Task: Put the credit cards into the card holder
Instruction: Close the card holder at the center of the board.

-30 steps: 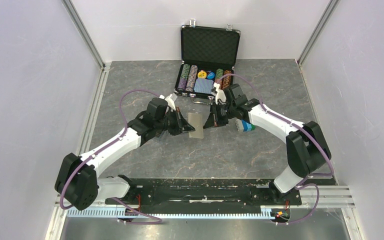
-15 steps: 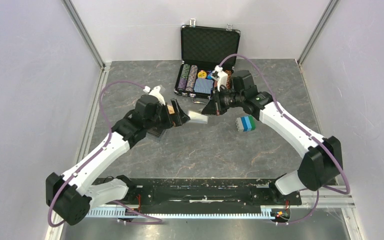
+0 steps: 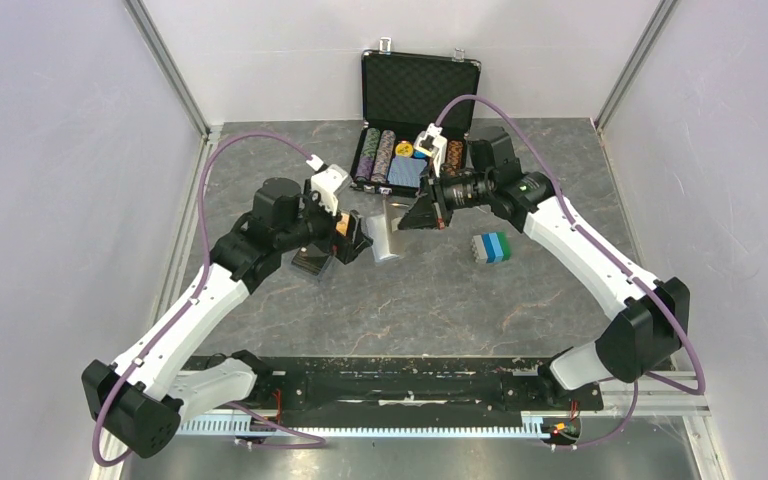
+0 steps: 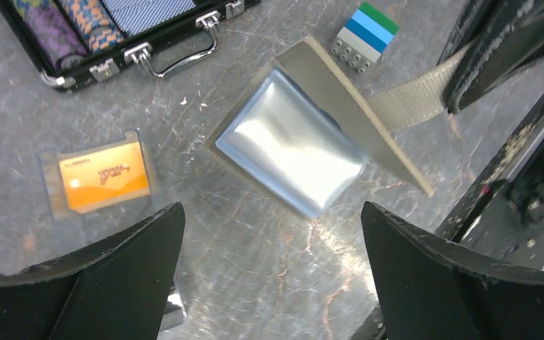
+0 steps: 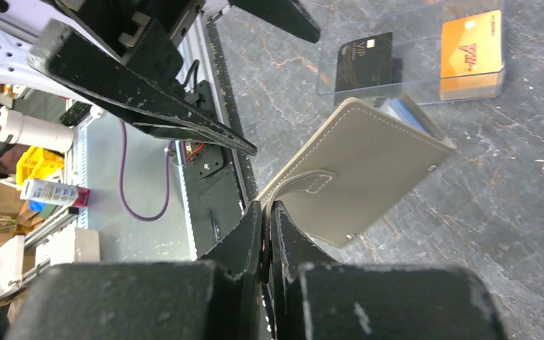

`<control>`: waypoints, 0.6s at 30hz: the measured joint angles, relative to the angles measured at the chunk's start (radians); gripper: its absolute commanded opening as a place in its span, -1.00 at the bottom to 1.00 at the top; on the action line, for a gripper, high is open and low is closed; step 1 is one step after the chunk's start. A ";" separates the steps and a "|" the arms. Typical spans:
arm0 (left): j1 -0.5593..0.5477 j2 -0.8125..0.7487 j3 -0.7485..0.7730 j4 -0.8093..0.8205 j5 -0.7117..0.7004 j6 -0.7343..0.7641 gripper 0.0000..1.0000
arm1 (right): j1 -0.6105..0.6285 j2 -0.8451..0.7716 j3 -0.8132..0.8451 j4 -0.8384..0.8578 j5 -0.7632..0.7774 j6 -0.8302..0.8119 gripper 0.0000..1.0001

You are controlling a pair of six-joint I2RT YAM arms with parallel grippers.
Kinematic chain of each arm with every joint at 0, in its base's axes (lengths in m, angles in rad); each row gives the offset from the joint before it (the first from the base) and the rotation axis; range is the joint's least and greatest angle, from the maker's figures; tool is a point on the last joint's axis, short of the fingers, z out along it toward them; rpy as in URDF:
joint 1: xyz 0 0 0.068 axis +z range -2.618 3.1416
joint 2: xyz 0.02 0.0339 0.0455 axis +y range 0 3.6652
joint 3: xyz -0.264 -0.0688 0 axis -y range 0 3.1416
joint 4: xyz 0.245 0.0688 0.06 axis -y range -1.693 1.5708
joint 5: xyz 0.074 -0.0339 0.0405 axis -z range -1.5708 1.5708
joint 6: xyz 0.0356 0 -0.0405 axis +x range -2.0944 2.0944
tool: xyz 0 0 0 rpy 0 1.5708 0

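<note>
L gripper (image 4: 273, 212) has let go of the card holder (image 4: 290, 149) and backed off to its own side. A sec ago it was clamped on the holder's edge; now its jaws stand wide w/ nothing btwn them. R gripper (image 5: 265, 212) has lifted and swung back a bit, jaws pressed together on the holder's strap (image 4: 407, 106). So the khaki flap tilts up, and the holder, flat and shut before, now hangs open. My read for the task: R keeps the holder open, L is free to fetch a card, no card in yet.

Near to far:
- **Cards:** the black card (image 5: 363, 60) sits by L's wrist in a clear plastic tray (image 5: 418, 28). The orange card (image 4: 104, 180) is just off L's left finger, seemingly in the same tray. Exact seating: can't tell.
- **Brick:** a blue-green brick stack (image 3: 491, 247) stands off R's outer side, apart from it.
- **Holder:** straight ahead of L's tips, its lower half hangs in the air, pale blue lining up. No orange or black card visible inside.
- **Case:** farthest, behind both grippers, is the open chip case (image 3: 420, 90). Chip rows (image 3: 380, 155) and a blue patterned deck (image 3: 407, 172) fill its base; the lid shows only foam.
</note>
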 measured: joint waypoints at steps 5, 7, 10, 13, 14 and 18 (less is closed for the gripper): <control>0.000 0.002 0.000 0.012 0.087 0.154 0.99 | 0.000 0.002 0.011 -0.017 -0.061 -0.007 -1.00; 0.000 0.009 0.000 0.035 0.132 0.177 0.99 | 0.000 0.003 0.014 -0.018 -0.078 -0.007 -1.00; 0.000 0.046 0.000 0.103 0.187 0.183 1.00 | 0.000 0.005 0.015 -0.019 -0.098 -0.007 -1.00; -0.001 0.093 0.000 0.168 0.224 0.182 1.00 | 0.000 0.008 0.015 -0.024 -0.113 -0.006 -1.00; -0.002 0.109 0.000 0.185 0.232 0.179 1.00 | 0.000 0.008 0.015 -0.026 -0.115 -0.006 -1.00; -0.014 0.147 0.000 0.229 0.250 0.174 1.00 | 0.000 0.016 0.018 -0.029 -0.118 -0.006 -1.00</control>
